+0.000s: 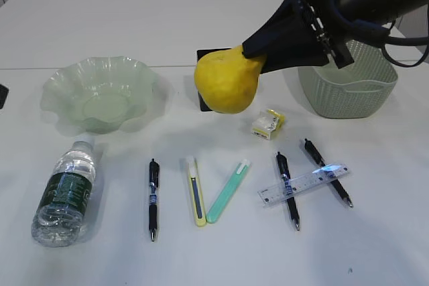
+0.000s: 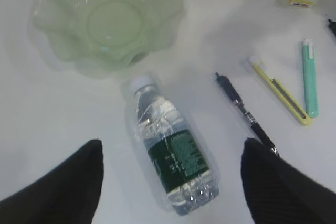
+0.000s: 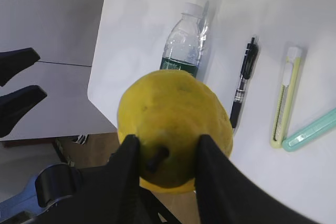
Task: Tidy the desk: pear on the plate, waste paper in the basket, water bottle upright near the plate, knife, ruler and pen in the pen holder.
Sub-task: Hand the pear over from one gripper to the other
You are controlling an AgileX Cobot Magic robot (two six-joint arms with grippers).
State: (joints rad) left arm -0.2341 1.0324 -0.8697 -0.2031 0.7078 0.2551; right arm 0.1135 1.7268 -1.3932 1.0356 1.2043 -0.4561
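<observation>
The right gripper (image 1: 258, 55) is clamped on the pear (image 1: 228, 78) at its stem end, holding it in the air at the centre of the exterior view, right of the plate (image 1: 100, 92) and in front of the pen holder (image 1: 201, 55). The left gripper (image 2: 170, 177) hangs wide open above the water bottle (image 2: 170, 148), which lies on its side on the desk (image 1: 100, 18), below the plate. The waste paper (image 1: 268, 124) sits near the basket (image 1: 348, 88) at the right. The ruler (image 1: 303, 183) lies across two pens at lower right.
</observation>
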